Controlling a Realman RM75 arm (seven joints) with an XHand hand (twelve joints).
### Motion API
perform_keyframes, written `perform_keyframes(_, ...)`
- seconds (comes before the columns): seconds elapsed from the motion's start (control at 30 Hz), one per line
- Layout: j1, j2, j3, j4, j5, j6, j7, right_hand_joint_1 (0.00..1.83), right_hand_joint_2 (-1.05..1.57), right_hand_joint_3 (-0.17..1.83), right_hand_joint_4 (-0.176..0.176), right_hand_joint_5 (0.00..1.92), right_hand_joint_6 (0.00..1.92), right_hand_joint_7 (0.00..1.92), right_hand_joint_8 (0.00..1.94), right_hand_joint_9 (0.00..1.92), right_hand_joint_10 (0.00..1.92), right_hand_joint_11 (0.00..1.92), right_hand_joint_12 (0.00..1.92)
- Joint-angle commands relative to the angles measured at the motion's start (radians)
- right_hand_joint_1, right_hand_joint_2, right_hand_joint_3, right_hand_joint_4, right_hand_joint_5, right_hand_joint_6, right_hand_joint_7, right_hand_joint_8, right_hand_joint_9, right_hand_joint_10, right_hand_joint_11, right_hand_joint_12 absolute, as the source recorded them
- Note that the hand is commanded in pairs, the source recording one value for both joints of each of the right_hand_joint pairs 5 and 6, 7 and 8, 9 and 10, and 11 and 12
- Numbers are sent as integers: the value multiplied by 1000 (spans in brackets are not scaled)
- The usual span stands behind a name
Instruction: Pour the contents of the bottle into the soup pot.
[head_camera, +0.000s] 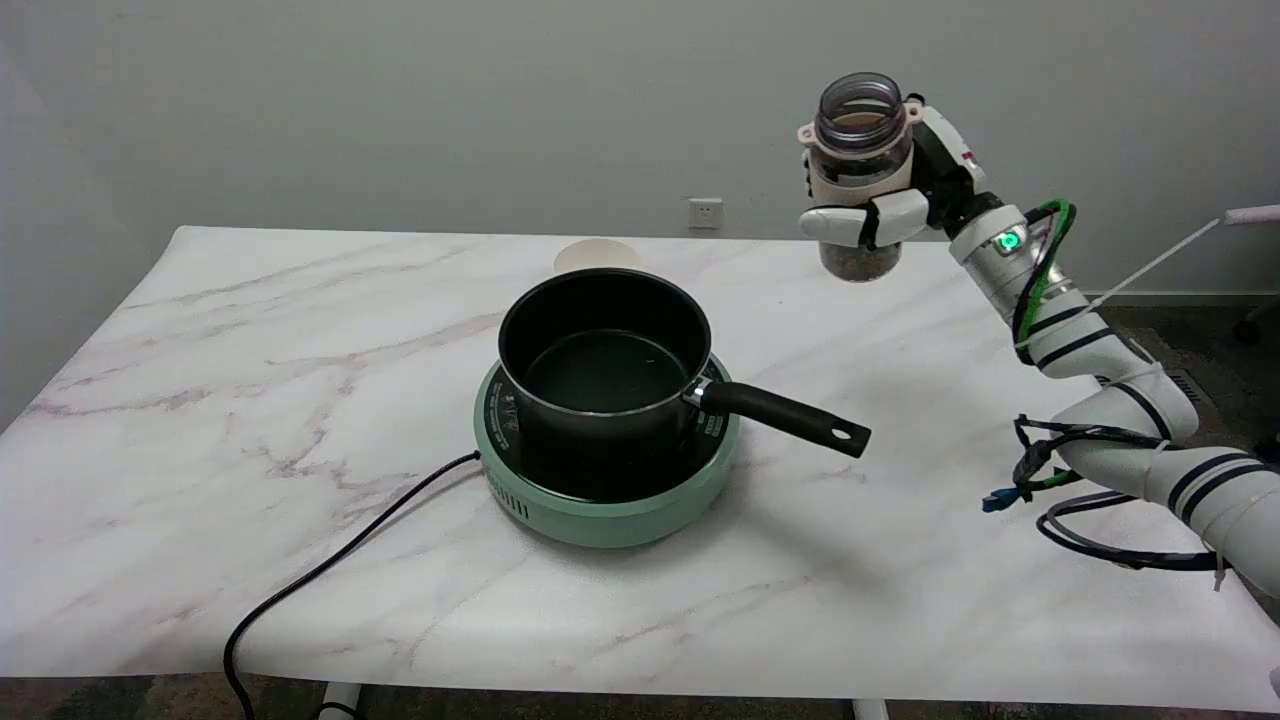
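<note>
My right hand (885, 195) holds a clear open-topped bottle (858, 125) upright in the air, up and to the right of the pot. Dark brown granules fill the bottle's lower part. The hand's white fingers wrap around the bottle's middle. The black soup pot (604, 358) stands on a round green cooker (608, 500) in the middle of the marble table (200, 400). Its long black handle (790, 418) points right and toward the near side. The pot's inside looks dark and almost bare.
A black power cord (330, 565) runs from the cooker's left side to the table's near edge. A pale round lid or bowl (597, 256) shows just behind the pot. The table's right edge lies under my forearm (1100, 370).
</note>
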Motion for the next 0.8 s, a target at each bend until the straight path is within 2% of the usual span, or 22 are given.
perform_keyframes(0.03,80,9,-109,175,-68,-96,-4,1453,1360,526,0,1920,1920,1920,1920,1458,1458,1285,1285)
perform_keyframes(0.27,89,9,-128,228,-143,-131,-11,1462,1343,538,0,1920,1920,1920,1920,1453,1453,1283,1283)
perform_keyframes(0.57,86,11,-154,309,-217,-194,-132,1461,1341,544,0,1920,1920,1920,1920,1447,1447,1279,1279)
perform_keyframes(0.8,89,11,-165,369,-359,-285,-190,1466,1320,565,0,1920,1920,1920,1920,1439,1439,1272,1272)
